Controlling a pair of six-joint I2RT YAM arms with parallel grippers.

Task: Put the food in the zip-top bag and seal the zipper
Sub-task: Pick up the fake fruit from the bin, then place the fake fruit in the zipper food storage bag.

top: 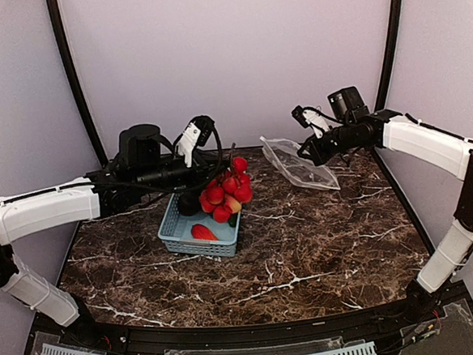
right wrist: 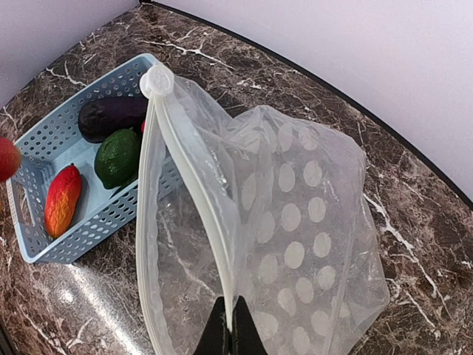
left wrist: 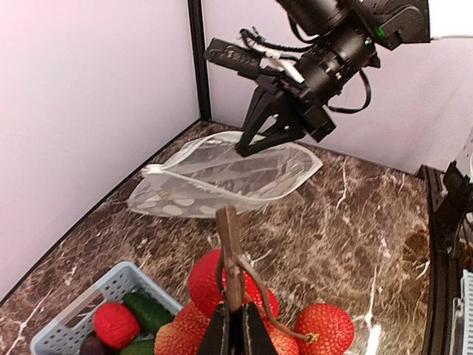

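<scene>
Left wrist view: the bunch of red toy cherry tomatoes (left wrist: pixel 222 285) runs off the bottom edge, the light-blue slotted plastic basket (left wrist: pixel 74 316) off the lower left corner. Right wrist view: the clear dotted plastic bag (right wrist: pixel 295 222) is cut at the bottom edge. From above, the bunch half hides a dark purple toy eggplant (top: pixel 188 204).

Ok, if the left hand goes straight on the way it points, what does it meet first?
Probably the zip-top bag, held up by the right hand; depth is hard to judge.
</scene>
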